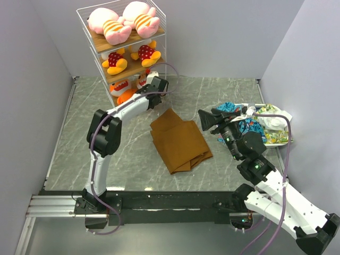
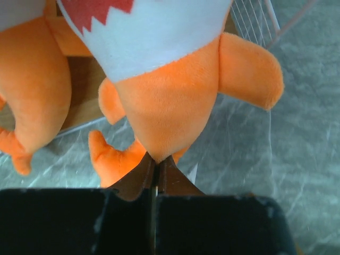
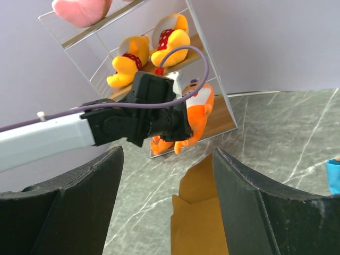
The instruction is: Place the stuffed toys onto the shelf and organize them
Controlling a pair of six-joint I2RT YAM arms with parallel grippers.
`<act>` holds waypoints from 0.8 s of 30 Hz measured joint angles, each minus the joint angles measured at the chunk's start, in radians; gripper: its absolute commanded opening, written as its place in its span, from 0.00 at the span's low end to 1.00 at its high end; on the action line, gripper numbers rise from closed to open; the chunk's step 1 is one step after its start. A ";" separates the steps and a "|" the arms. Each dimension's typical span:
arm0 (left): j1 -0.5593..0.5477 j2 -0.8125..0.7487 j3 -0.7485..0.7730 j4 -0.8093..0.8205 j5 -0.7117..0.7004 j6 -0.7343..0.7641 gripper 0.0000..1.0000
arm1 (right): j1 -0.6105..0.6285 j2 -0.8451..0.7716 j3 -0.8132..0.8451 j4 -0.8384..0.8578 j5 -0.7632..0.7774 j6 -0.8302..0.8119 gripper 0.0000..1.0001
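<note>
Left pincer (image 2: 154, 172) first: we see its jaws pressed together on the tapered tail end of an orange shark (image 2: 170, 101), at the open front of the shelf's (image 1: 99, 44) lowest board. A second shark (image 2: 32, 95) sits just beside it on the same level. The two yellow toys (image 1: 130, 57) occupy the middle board and the two pink toys (image 1: 123, 22) lie on the top one.

Our right pincer (image 3: 166, 159) hangs over the table with its jaws wide apart and nothing between them.

The tabletop (image 1: 79, 133) is grey with pale marble veining. A folded brown cloth (image 1: 180, 141) lies near its middle, and a heap of patterned fabric (image 1: 265, 125) lies at its right edge. Plain pale walls (image 1: 32, 79) close in on three sides — the shelf stands against the back one.
</note>
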 measured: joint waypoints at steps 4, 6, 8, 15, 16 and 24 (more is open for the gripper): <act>0.014 0.066 0.069 -0.006 -0.008 0.008 0.01 | 0.000 -0.006 0.000 0.000 0.015 -0.011 0.75; 0.021 0.094 0.103 -0.013 -0.013 0.008 0.01 | 0.000 -0.014 0.000 0.001 0.022 -0.015 0.75; 0.028 0.122 0.134 -0.017 -0.018 0.008 0.01 | 0.000 -0.024 0.000 0.003 0.023 -0.019 0.75; 0.035 0.166 0.171 -0.013 -0.043 0.013 0.02 | 0.000 -0.056 0.000 0.018 0.033 -0.034 0.75; 0.034 0.173 0.181 -0.012 -0.044 0.014 0.04 | 0.000 -0.060 0.000 0.018 0.035 -0.034 0.75; 0.032 0.200 0.202 0.012 -0.053 0.030 0.36 | 0.000 -0.101 -0.009 0.012 0.063 -0.045 0.75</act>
